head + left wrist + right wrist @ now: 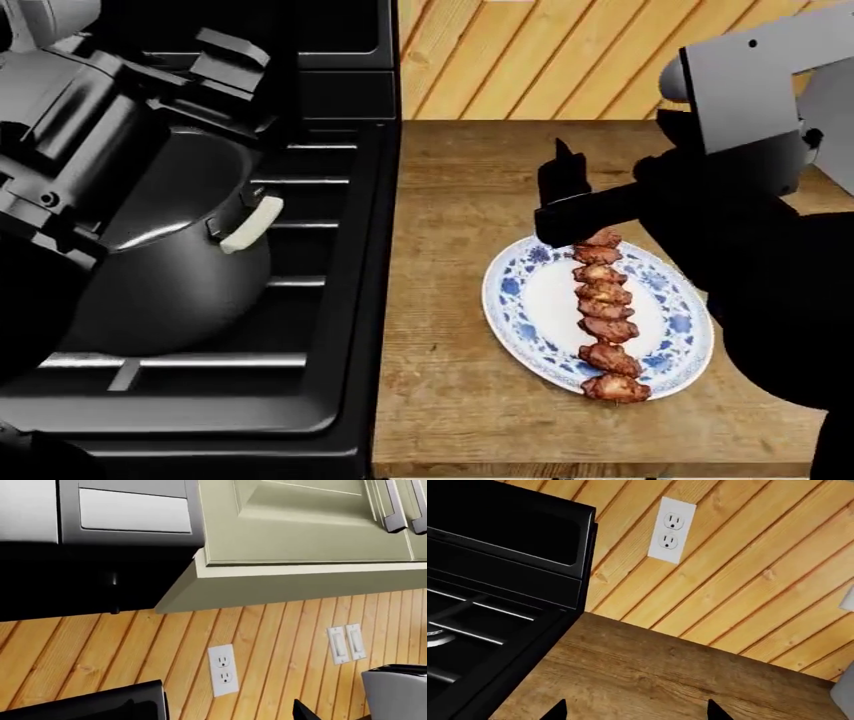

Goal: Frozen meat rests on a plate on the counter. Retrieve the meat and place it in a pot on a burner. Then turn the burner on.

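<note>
The meat (605, 315) lies lengthwise across the plate (529, 300), which sits on the wooden worktop (454, 200) just right of the black stove (320, 300). The right gripper (567, 205) hangs over the far end of the skewer; the right wrist view shows its two fingertips (557, 711) spread apart, holding nothing. The pot (174, 250) stands on the stove. The left gripper's state cannot be told; its camera faces the wall outlet (223, 669).
</note>
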